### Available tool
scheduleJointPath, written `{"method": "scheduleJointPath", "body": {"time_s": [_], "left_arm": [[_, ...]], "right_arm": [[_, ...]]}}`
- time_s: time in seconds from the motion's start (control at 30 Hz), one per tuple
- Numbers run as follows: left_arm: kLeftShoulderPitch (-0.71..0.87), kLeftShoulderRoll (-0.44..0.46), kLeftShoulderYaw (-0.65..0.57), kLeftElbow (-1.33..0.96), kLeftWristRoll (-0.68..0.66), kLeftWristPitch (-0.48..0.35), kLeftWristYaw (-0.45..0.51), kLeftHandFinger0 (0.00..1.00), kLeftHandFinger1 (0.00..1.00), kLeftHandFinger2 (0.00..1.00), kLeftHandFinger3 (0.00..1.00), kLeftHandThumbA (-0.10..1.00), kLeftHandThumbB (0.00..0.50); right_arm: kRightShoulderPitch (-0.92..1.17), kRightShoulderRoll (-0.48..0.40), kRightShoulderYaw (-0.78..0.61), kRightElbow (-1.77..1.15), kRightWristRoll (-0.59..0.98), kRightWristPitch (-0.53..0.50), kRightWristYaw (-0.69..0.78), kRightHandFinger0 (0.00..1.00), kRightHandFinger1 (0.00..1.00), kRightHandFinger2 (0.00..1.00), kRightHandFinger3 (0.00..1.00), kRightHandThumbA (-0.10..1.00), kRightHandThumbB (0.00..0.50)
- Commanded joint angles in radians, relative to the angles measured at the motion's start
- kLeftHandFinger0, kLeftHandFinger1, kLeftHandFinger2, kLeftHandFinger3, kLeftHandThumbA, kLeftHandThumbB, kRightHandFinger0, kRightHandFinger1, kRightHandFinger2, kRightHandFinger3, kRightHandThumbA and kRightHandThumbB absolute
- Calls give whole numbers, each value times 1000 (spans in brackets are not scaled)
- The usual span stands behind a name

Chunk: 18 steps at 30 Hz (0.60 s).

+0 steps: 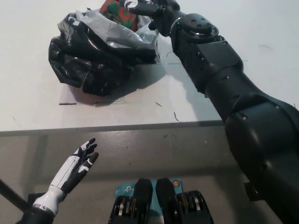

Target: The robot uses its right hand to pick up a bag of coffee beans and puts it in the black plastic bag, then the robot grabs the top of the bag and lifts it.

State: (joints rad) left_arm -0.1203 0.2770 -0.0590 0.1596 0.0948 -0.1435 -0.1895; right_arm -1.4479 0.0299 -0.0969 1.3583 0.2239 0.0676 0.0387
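Now right hand is open at coffee bag (over black plastic bag).

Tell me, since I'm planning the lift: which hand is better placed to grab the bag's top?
Right. The right hand is already at the black plastic bag's open top, beside the coffee bag. The left hand hangs open below the table edge.

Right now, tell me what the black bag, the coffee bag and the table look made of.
Black plastic bag: thin glossy film, crumpled, with grey sheen on its folds. Bag of coffee beans: red and green printed packaging, probably foil or plastic; mostly hidden. Table: smooth matt white top, maybe laminate.
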Motion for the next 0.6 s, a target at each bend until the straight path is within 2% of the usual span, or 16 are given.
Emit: {"method": "scheduleJointPath", "body": {"time_s": [0.0, 0.07, 0.1, 0.17, 0.2, 0.37, 0.43, 0.53, 0.57], "left_arm": [[57, -5, 5, -272, -29, -89, 5, 1000, 1000, 1000, 1000, 773, 280], [73, 2, 1, -445, -93, -66, -22, 1000, 1000, 1000, 1000, 749, 323], [74, 6, 4, -521, -105, -61, -23, 1000, 1000, 1000, 1000, 795, 336], [51, 32, 34, -713, -94, -77, -7, 917, 1000, 1000, 1000, 880, 295], [48, 36, 39, -732, -92, -79, -6, 892, 995, 1000, 1000, 899, 295], [72, 43, 50, -767, -125, -71, -6, 772, 918, 1000, 1000, 886, 297], [91, 37, 35, -737, -123, -65, -19, 775, 921, 1000, 1000, 882, 298], [145, 21, -12, -610, -143, -60, -54, 883, 1000, 1000, 1000, 819, 308], [152, 17, -29, -552, -136, -57, -65, 915, 1000, 1000, 1000, 810, 314]], "right_arm": [[-48, -66, 8, -51, -28, -33, 33, 1000, 1000, 1000, 1000, 726, 250], [-45, -91, 8, -58, -31, -35, 33, 1000, 1000, 1000, 1000, 711, 246], [-43, -101, 6, -62, -30, -32, 35, 1000, 1000, 1000, 1000, 705, 238], [-33, -123, 2, -71, -31, -35, 37, 1000, 1000, 1000, 1000, 702, 226], [-32, -125, 3, -71, -31, -36, 37, 1000, 1000, 1000, 1000, 702, 225], [-10, -137, 11, -61, -42, -43, 38, 1000, 1000, 1000, 1000, 701, 206], [-6, -139, 18, -59, -51, -47, 35, 1000, 1000, 1000, 1000, 692, 203], [4, -147, 74, -75, -110, -39, 24, 1000, 1000, 1000, 1000, 712, 202], [8, -151, 98, -88, -132, -50, 31, 1000, 1000, 1000, 1000, 727, 223]]}}
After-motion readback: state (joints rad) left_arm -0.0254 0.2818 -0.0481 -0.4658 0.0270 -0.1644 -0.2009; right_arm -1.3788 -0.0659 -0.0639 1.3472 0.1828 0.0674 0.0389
